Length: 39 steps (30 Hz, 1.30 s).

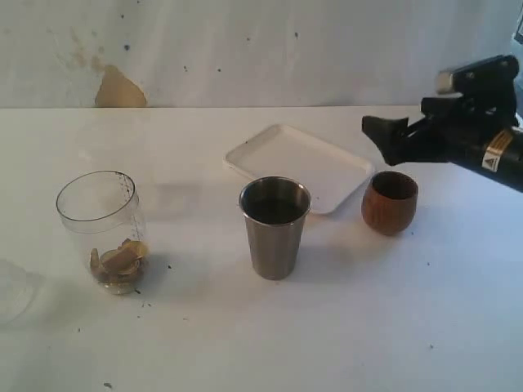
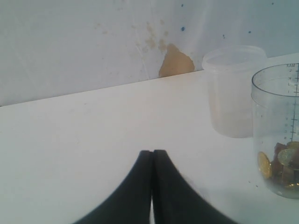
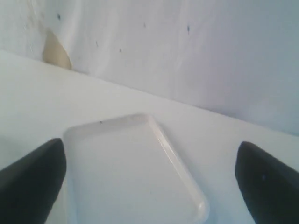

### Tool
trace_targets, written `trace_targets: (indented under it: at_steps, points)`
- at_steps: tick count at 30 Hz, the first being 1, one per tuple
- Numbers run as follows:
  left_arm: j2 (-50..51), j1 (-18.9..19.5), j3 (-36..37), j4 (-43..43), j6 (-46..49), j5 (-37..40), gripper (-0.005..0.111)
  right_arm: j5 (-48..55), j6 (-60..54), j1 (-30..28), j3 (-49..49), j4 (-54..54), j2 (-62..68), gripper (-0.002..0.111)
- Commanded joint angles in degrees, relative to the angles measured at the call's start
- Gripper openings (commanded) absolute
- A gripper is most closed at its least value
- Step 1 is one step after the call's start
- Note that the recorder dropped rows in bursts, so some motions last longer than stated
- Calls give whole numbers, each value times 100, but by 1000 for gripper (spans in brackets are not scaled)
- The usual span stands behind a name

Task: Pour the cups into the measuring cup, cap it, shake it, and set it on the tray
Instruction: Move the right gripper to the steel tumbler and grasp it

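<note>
Wood, dark brown and rounded, makes the wooden cup (image 1: 391, 202) look light, stiff and matte enough not to slip. It stands upright on the table (image 1: 368, 327), just beside the near right corner of the tray (image 1: 270, 151). Its belly, below the rim, seems the best place to take hold, leaving the mouth free for pouring. The steel tumbler (image 1: 274, 227) stands mid-table in front of the tray. Its smooth tapered wall is probably slicker, so a square hold around the middle would suit it. The measuring cup (image 1: 105, 233), well apart on the left, holds coins and brownish bits at its bottom, and its thin clear plastic may flex under a hard squeeze.

Above and just behind the wooden cup hangs the right pincer (image 1: 382, 139), jaws spread wide and holding nothing, its arm reaching in from the right edge. The left pincer (image 2: 153, 186) is held well above bare table, fingers pressed together and empty, with a frosted cup (image 2: 233, 91) and the measuring cup ahead of it.
</note>
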Motion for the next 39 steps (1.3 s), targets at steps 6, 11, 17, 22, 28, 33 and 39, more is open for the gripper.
trace_targets:
  at_steps: [6, 11, 17, 22, 28, 33, 39]
  points:
    - [-17, -34, 24, -1, -2, -35, 1, -23, 1734, 1259, 0, -2663, -585, 90]
    - [-17, -34, 24, -1, -2, -35, 1, 477, 1862, 1653, 0, -2894, -428, 90]
    - [-17, -34, 24, -1, -2, -35, 1, 514, 2017, 1653, 0, -2928, -428, 90]
    - [-17, -34, 24, -1, -2, -35, 1, 1228, 2182, 1653, 0, -2661, -428, 97]
    - [-17, -34, 24, -1, -2, -35, 1, 1269, 2432, 1707, 0, -3427, -428, 105]
    - [-17, -34, 24, -1, -2, -35, 1, 1130, 2455, 1754, 22, -3427, -398, 105]
    - [-17, -34, 24, -1, -2, -35, 1, 1060, 2455, 1754, 159, -3457, -3, 105]
